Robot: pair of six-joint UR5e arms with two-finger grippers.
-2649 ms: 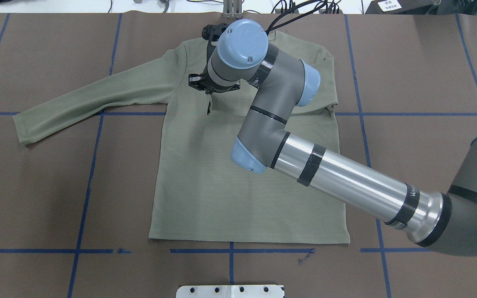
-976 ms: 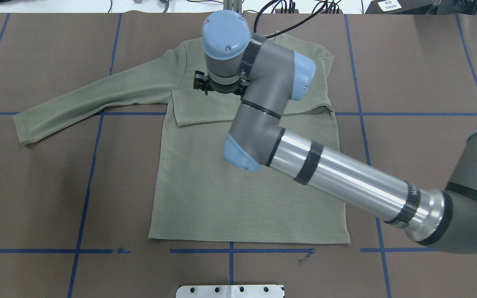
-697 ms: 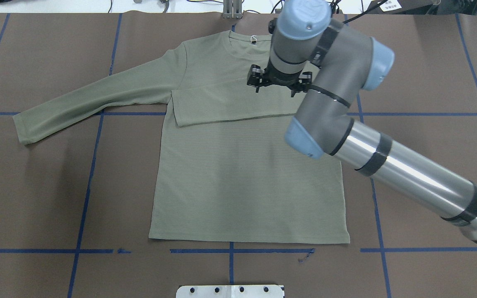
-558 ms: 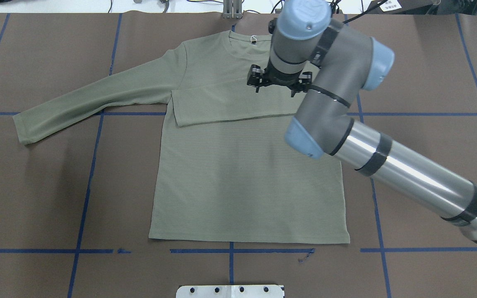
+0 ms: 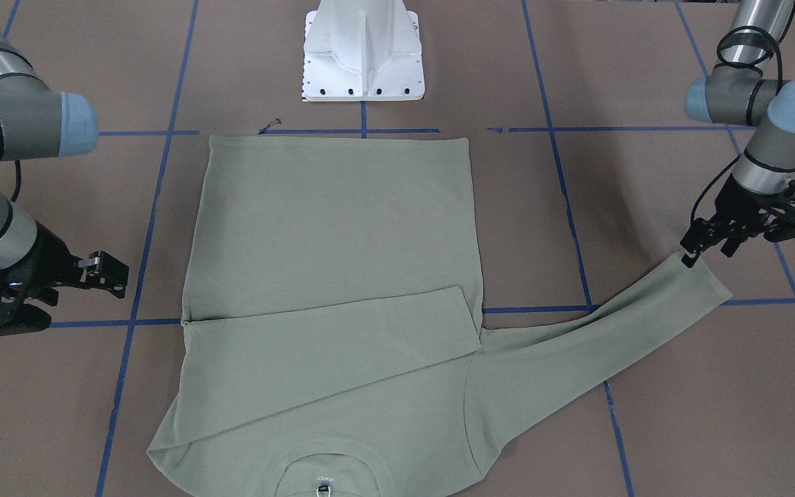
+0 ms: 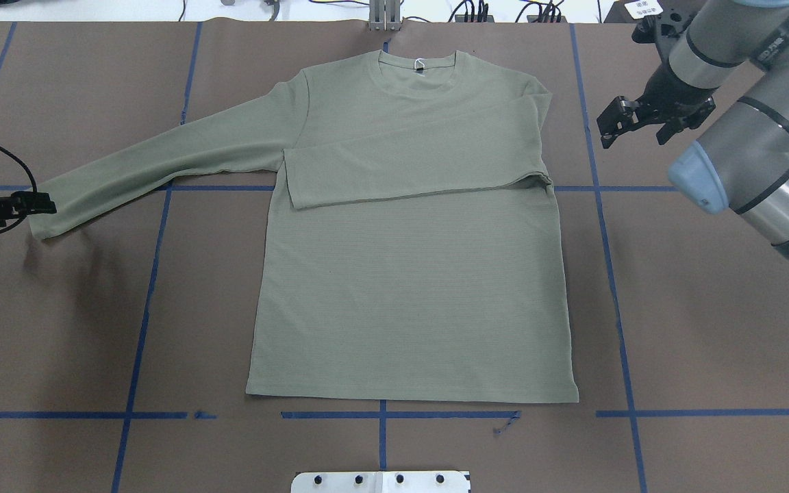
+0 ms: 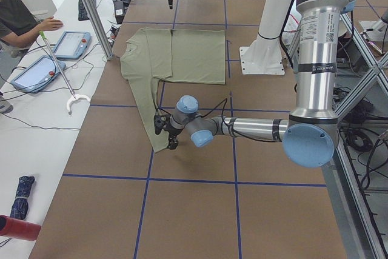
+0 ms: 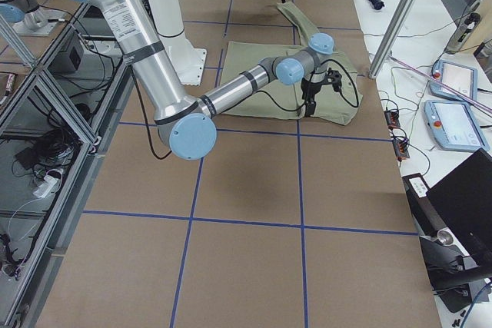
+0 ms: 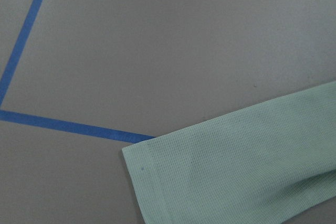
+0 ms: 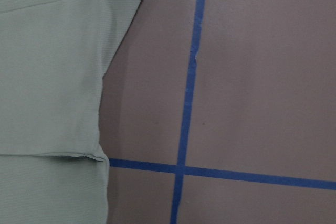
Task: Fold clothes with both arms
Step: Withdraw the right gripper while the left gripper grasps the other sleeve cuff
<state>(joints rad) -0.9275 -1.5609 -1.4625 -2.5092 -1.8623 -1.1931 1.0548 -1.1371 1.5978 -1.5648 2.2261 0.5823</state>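
1. At 9 o'clock, the left gripper point(image 6: 37, 203) has come down from higher over the table. It now sits just beside the cuff point(image 6: 40, 220) of the spread sleeve point(image 6: 155, 163). It does not touch the cloth, and its jaws are apart. Its wrist camera shows only the cuff and bare table point(image 6: 696, 342).
2. In the middle, the folded sleeve point(image 6: 408, 168) lies flat across the chest. A couple of seconds ago it was still being carried over by the right arm.
3. At 2 o'clock, the right gripper point(image 6: 633, 130) has pulled clear of the shirt point(image 6: 408, 294). It hangs over bare table with its jaws apart and nothing in them.
4. My reading is that the first sleeve fold is done. The left arm looks set to take the other sleeve, and the body folds are still to come.
5. The shirt lies flat at the table's centre. Its spread sleeve reaches out toward 8 o'clock.
6. The neck point(image 6: 416, 65) points to 12 o'clock and the hem point(image 6: 411, 396) lies at 6. The body's long axis therefore runs 12 to 6, and the folded sleeve crosses it from the 3 o'clock side toward 9.
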